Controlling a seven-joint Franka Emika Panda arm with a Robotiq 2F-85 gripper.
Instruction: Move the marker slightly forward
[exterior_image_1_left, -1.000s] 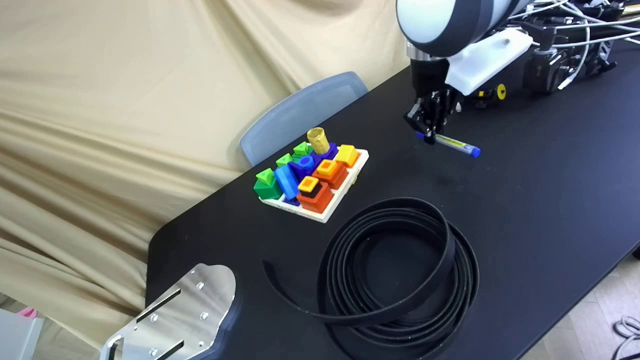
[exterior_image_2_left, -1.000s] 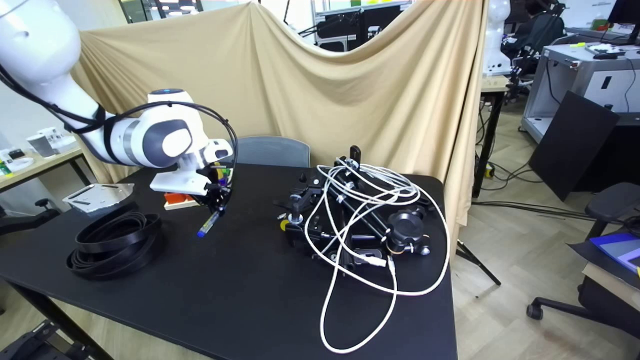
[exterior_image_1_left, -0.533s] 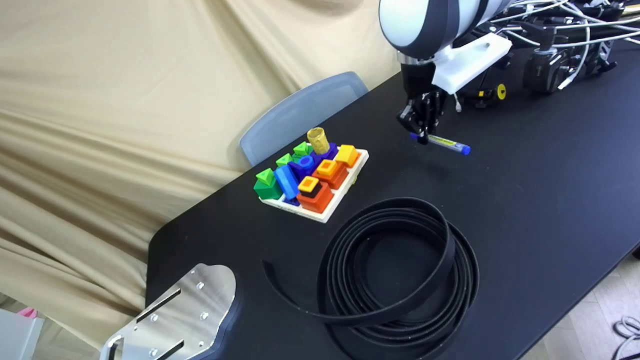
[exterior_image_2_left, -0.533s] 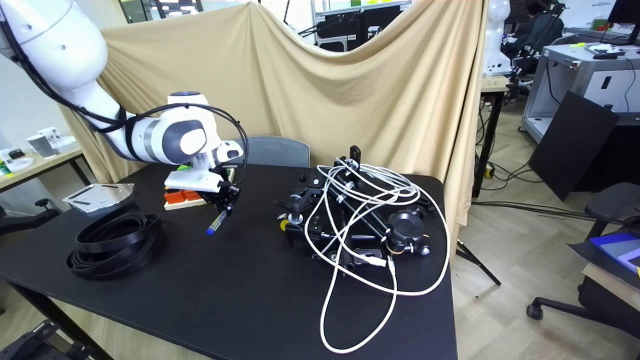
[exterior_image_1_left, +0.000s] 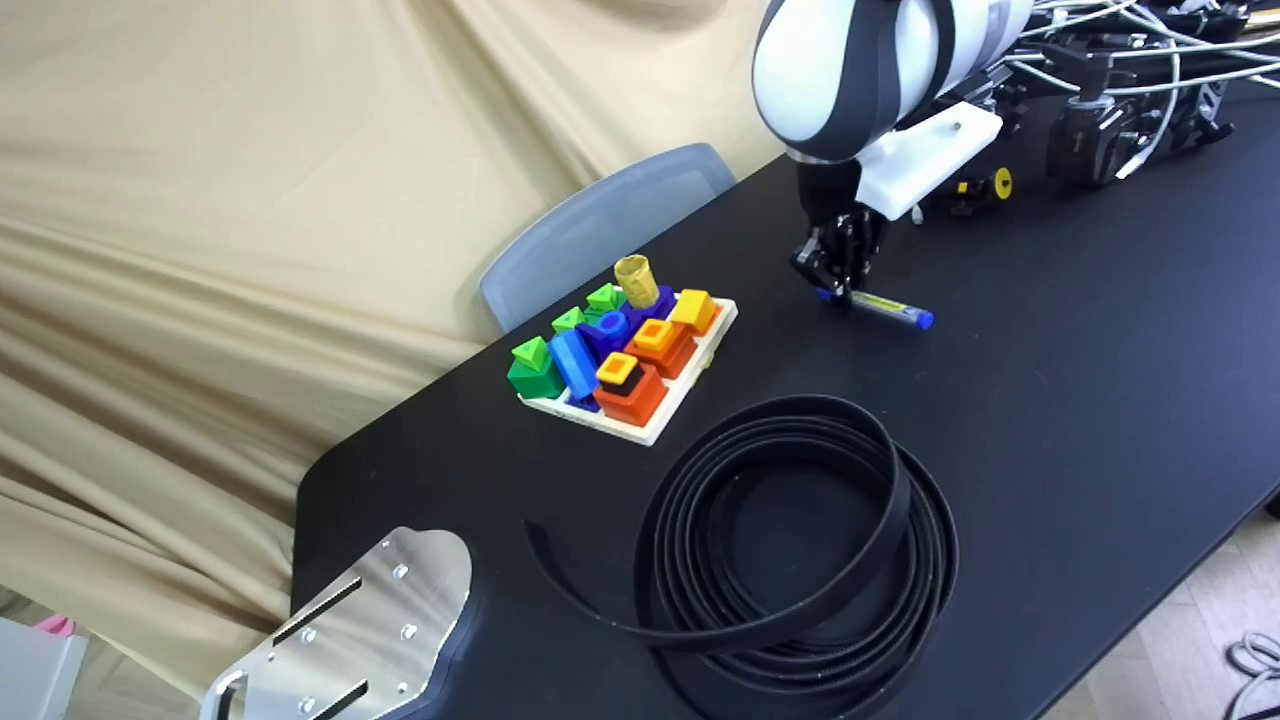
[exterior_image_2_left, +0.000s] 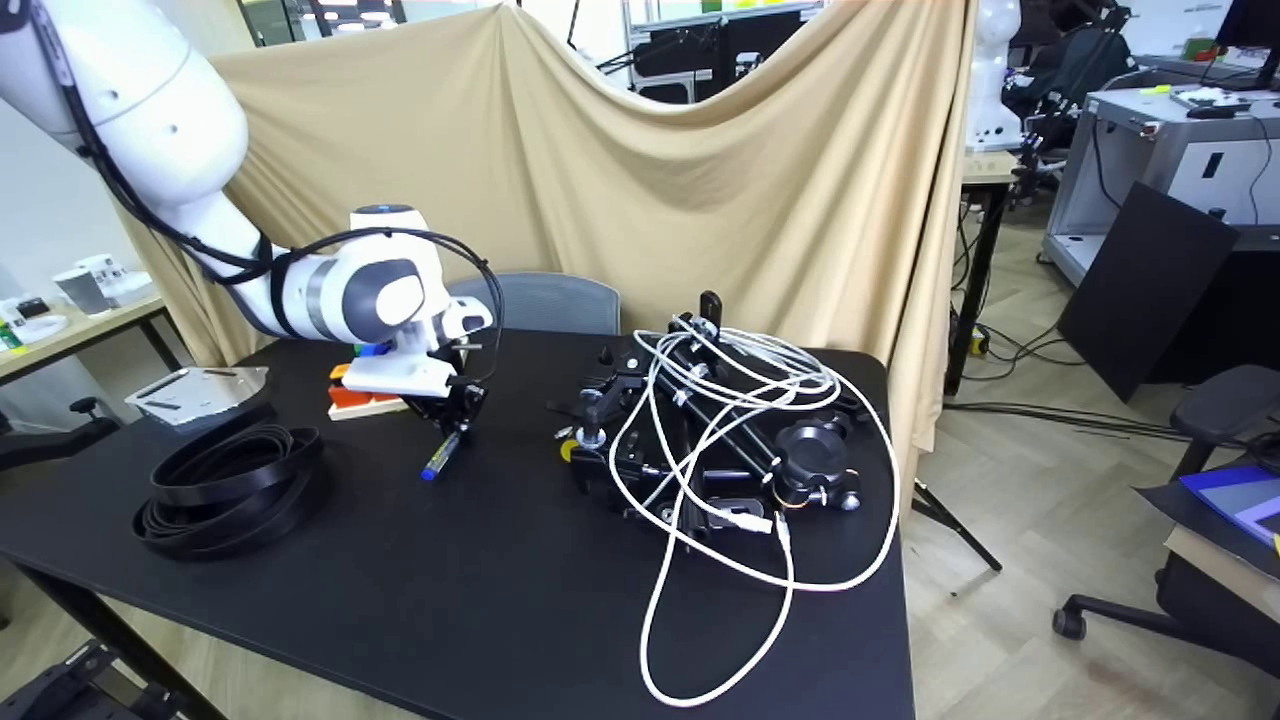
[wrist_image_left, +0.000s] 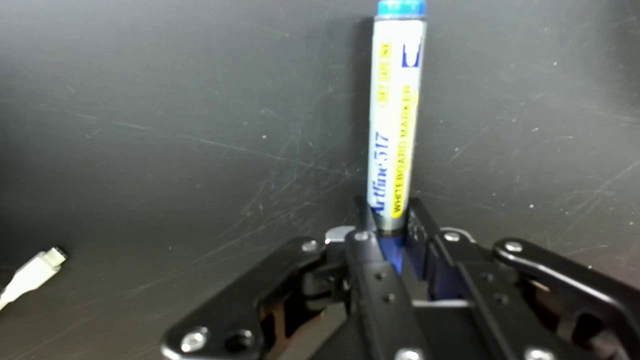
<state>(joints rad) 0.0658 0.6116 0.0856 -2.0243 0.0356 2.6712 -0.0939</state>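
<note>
Clamped with tool (wrist_image_left: 390, 212) on whiteboard marker (wrist_image_left: 396, 120) near one end, at or just above table (exterior_image_1_left: 1080, 400), in from edge nearest chair (exterior_image_1_left: 610, 230). Likely light, stiff, slick-barrelled, hardly fragile; probably steadier pinched mid-barrel, against pivoting.

There is one white round marker with blue ends (wrist_image_left: 397, 115) and one black gripper (wrist_image_left: 389, 215) with two fingers (wrist_image_left: 419, 234). I count one black bench (exterior_image_1_left: 1060, 450), one coil of flat black strap (exterior_image_1_left: 680, 540), one slotted silver metal plate (exterior_image_1_left: 362, 622), one grey-blue chair (exterior_image_1_left: 612, 225) and one pale flat board (exterior_image_1_left: 638, 432). The board carries three light-green triangular pieces (exterior_image_1_left: 531, 351) and one gold cylinder (exterior_image_1_left: 637, 282); its blue pieces (exterior_image_1_left: 573, 366) overlap, so their number is unsure.
</note>
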